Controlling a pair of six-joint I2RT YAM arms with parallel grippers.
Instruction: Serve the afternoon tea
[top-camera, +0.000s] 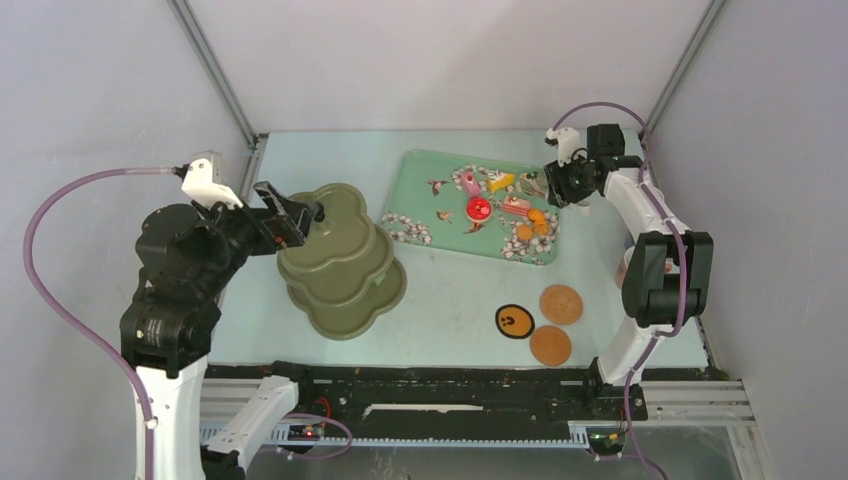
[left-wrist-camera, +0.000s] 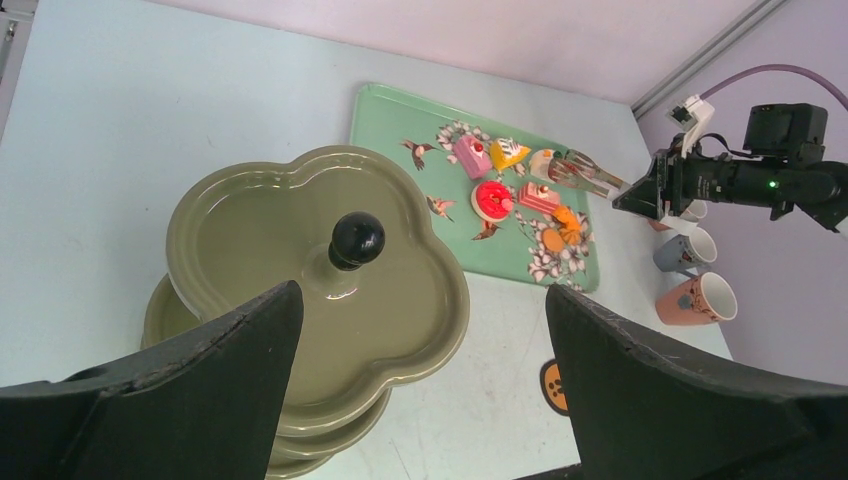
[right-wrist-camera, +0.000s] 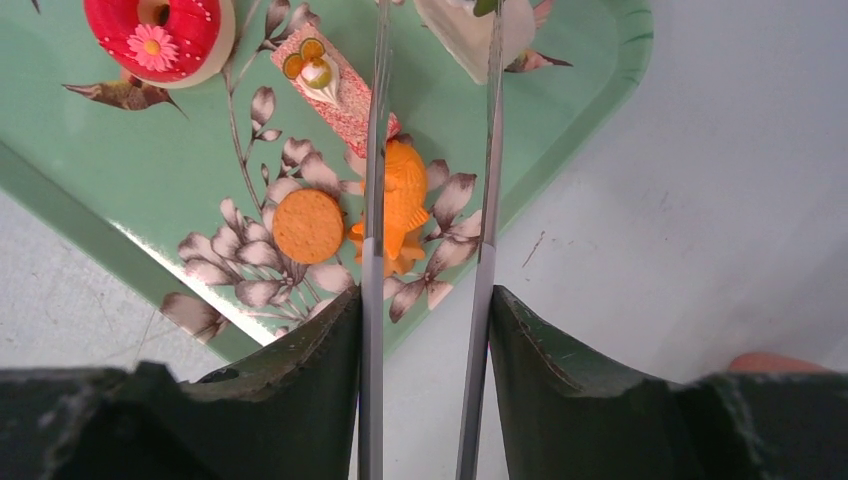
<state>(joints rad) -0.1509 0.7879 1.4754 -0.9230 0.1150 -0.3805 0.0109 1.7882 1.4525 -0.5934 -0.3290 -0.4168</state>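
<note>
Over the floral tray, mid-frame, our right gripper clamps the tongs, whose left blade passes over the orange pastry lying lengthwise below.

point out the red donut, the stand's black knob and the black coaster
red donut (right-wrist-camera: 190, 28): right wrist view, on its red icing
black knob (left-wrist-camera: 357, 238): left wrist view, middle of the ball
black coaster (top-camera: 514, 321): top external view, its centre

Glossy olive stand — shiny metal tongs
</note>
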